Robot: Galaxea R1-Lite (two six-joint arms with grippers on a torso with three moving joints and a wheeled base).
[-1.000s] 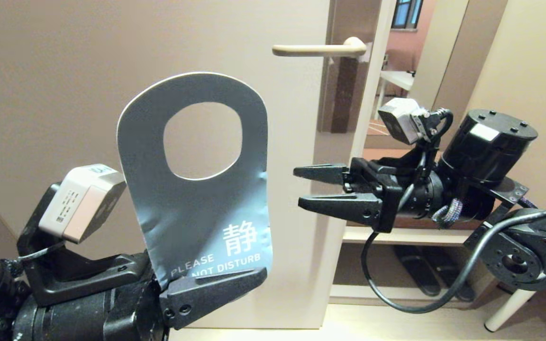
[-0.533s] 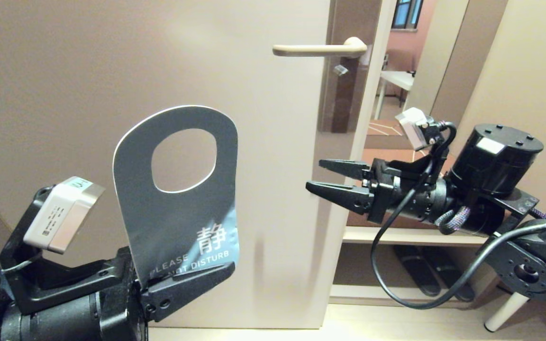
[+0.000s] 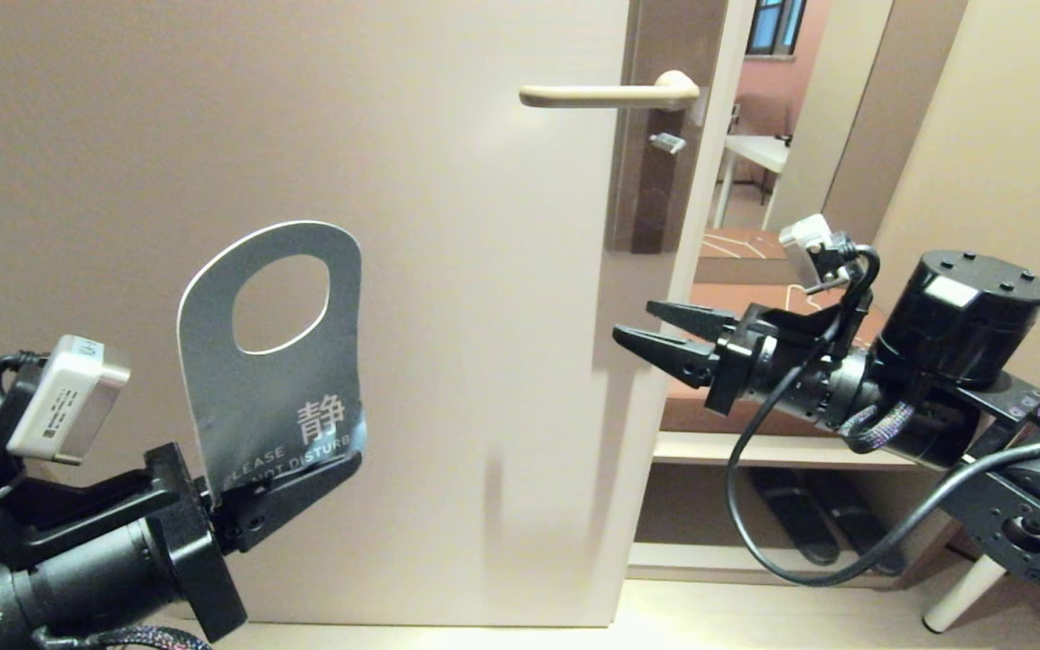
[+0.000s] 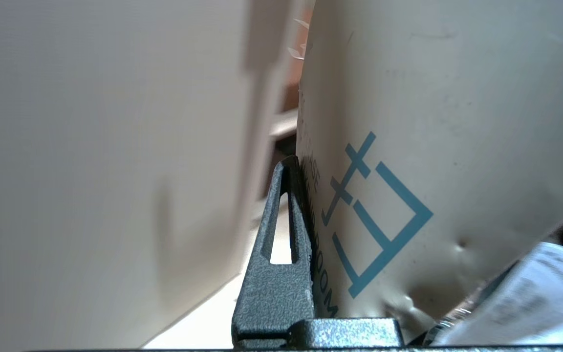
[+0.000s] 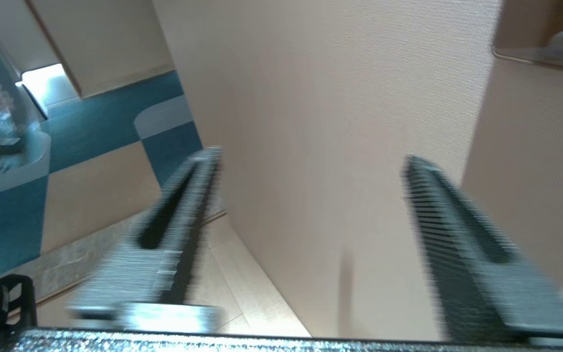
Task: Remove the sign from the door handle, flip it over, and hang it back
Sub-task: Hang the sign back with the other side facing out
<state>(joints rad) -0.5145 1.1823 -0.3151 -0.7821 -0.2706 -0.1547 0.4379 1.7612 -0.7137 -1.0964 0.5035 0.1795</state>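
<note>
Low on the left, left gripper (image 3: 290, 483) clamping sign (image 3: 272, 361) by its bottom edge, upright, grey "DO NOT DISTURB" face showing, oval hole up top, handle (image 3: 606, 93) bare far right, right gripper (image 3: 664, 338) open mid-air.

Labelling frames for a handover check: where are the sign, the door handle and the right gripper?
sign (image 3: 281, 379): head view, grey face below the hole.
door handle (image 3: 597, 94): head view, mid-lever.
right gripper (image 3: 642, 327): head view, between fingertips.

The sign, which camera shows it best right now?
The head view: the whole sign shows there, oval hole and DO NOT DISTURB side, its bottom edge pinched by the left gripper. The left wrist view shows only its white side's lower part close up; the right wrist view misses it.
</note>
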